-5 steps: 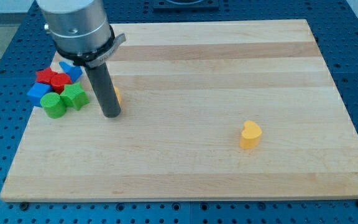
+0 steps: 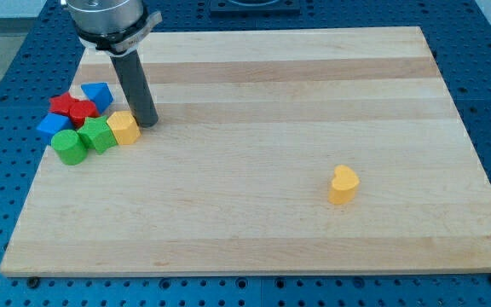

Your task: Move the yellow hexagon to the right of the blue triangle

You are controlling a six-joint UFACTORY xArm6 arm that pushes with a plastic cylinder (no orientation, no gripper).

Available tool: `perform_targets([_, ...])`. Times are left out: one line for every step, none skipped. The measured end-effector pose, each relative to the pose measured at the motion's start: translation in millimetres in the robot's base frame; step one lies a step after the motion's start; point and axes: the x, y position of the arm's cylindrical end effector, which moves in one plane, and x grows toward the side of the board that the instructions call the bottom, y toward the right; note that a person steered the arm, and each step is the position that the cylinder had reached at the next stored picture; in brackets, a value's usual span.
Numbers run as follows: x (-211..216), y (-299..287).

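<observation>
Yellow hexagon touching green block, my tip beside it, no jaws visible

Rod upright, my tip on board; arm at view's top-left

Desk and its load

My pale wooden desk carries a cluster at the view's left: yellow hexagon, blue triangle, two red blocks, a blue block, two green blocks. A yellow heart sits well apart, right.
</observation>
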Motion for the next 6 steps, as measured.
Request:
perform_targets([2.1,45.7])
perform_targets([31.9,56.4])
perform_targets([42.3,22.1])
perform_targets([42.0,-18.9])
perform_targets([25.0,-32.3])
perform_targets([-4.8,-32.9])
